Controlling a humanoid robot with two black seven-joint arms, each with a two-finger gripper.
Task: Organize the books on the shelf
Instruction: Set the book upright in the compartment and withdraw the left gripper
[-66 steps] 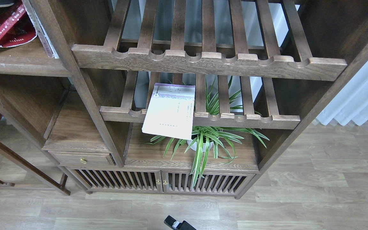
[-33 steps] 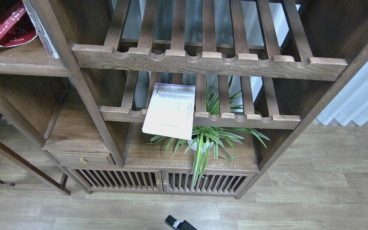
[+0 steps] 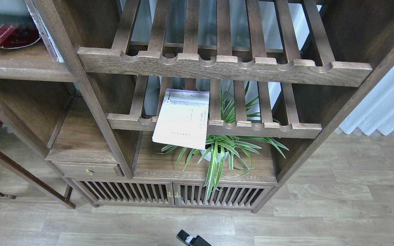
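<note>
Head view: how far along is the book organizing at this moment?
Done: nothing clearly. The red packet sits on the solid shelf at upper left, mostly cut off. In hand: nothing visible; neither hand's fingers show. Left: the pale white-lavender book lies on the lower slatted rack, overhanging the spider plant.

Only a small piece of the robot (image 3: 192,240) shows at the bottom edge: a black, blocky, angular part with a pale grey-white patch.

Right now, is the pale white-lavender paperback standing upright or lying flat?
Lying flat, cover up: the pale white-lavender paperback rests on the lower slatted rack, its near end overhanging the notched front rail above the potted plant.
</note>
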